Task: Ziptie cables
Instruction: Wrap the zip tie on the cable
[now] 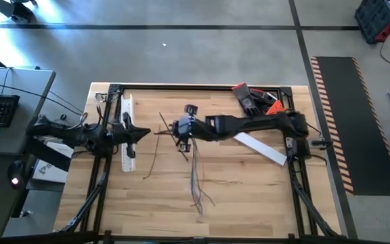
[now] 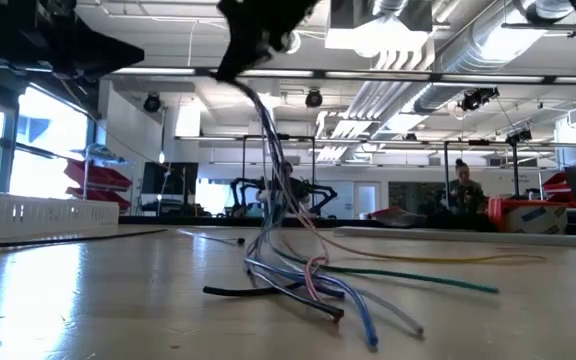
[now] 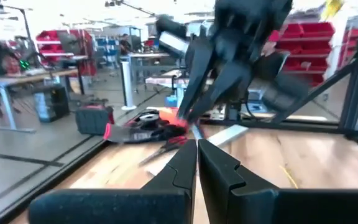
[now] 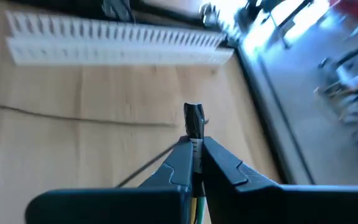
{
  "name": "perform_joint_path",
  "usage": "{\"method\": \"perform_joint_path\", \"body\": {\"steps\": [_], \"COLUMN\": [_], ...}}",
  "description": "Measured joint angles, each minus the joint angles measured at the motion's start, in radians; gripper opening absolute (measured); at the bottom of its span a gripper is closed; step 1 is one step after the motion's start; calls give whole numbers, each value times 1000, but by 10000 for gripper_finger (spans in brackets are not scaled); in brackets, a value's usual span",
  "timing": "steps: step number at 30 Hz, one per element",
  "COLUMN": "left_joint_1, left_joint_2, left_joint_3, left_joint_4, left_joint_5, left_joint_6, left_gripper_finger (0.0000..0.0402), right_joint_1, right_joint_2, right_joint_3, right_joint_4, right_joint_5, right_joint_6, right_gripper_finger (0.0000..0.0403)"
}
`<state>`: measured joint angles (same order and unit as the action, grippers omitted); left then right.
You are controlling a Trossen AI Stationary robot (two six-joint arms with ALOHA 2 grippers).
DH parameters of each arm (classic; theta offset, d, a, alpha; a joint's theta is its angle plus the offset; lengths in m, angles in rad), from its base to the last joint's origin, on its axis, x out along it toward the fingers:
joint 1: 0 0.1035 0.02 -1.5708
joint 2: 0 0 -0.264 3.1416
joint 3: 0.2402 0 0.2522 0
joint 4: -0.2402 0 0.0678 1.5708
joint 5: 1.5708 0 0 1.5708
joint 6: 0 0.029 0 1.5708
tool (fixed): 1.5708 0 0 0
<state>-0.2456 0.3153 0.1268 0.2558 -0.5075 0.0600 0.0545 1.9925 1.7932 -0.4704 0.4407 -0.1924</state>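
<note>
We find the right hand (image 1: 181,127) over the middle of the counter (image 1: 249,196), clamped on the upper end of the cables (image 1: 196,173). The right wrist view shows the two fingers pressed together with the bunched wire ends poking out between the tips. In the low view the bundle hangs from this hand in a loose column, and only the lower ends, blue, grey and reddish, trail fanned out on the wood. We judge the lift is meant to gather the limp wires into one strand, so that a tie can pass around them.

The left hand (image 1: 143,133) waits near the left side of the counter, just beside the white slotted duct (image 1: 128,132), with its fingers fully together and nothing between them. It points toward the right hand, which fills the left wrist view just ahead.

A thin dark strip, one of the zipties (image 1: 152,157), lies on the wood between the two hands, apart from the cables. No tie is around the bundle yet; we rate the task as early. Likely risk: the separate ends slip out of the pinch when the bundle is moved.

Tools (image 1: 252,100), red and black, sit at the far right corner, unused.
</note>
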Motion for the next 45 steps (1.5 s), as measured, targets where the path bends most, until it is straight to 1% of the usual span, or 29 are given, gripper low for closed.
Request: {"method": "perform_joint_path", "body": {"steps": [3, 5, 7, 10, 12, 14, 16, 19, 23, 27, 29, 32, 34, 37, 40, 43, 45], "left_joint_1": [-86, -115, -114, -80, -56, -38, -24, -7, 11, 18, 18, 18, 18, 18, 18, 14, 7], "left_joint_2": [158, 270, 385, 556, 666, 764, 861, 999, 1150, 1272, 1338, 1439, 1499, 1563, 1595, 1605, 1600], "left_joint_3": [0, 0, 0, 5, 35, 89, 168, 298, 467, 606, 677, 765, 800, 814, 808, 786, 769], "left_joint_4": [188, 324, 471, 704, 808, 849, 848, 846, 848, 850, 851, 848, 849, 846, 848, 846, 833], "left_joint_5": [-112, -139, -94, 40, 131, 184, 209, 207, 169, 164, 146, 38, -11, -83, -169, -225, -245], "left_joint_6": [70, 103, 109, 138, 172, 214, 256, 292, 293, 285, 280, 267, 284, 308, 309, 309, 309], "left_gripper_finger": [0, 0, 2, 16, 36, 65, 100, 155, 218, 251, 256, 255, 251, 240, 221, 194, 175], "right_joint_1": [53, 85, 116, 158, 187, 210, 231, 249, 273, 299, 315, 349, 380, 439, 505, 577, 631], "right_joint_2": [-89, -134, -163, -189, -207, -212, -207, -202, -207, -205, -206, -206, -206, -206, -206, -206, -206], "right_joint_3": [0, 6, 4, 1, 1, 5, 4, 1, 3, 3, 3, 3, 3, 5, 5, 5, 5], "right_joint_4": [17, 33, 26, 24, 33, 42, 22, 5, 6, -6, 0, 15, 30, 50, 72, 103, 123], "right_joint_5": [56, 84, 107, 131, 160, 190, 214, 236, 324, 344, 356, 425, 482, 554, 635, 755, 854], "right_joint_6": [-27, -45, -53, -54, -53, -52, -39, -18, -8, 14, 18, 6, -9, -18, -27, -37, -53], "right_gripper_finger": [1, 1, 1, 0, 0, 0, 0, 0, 0, 0, 0, 0, 0, 0, 0, 0, 0]}}
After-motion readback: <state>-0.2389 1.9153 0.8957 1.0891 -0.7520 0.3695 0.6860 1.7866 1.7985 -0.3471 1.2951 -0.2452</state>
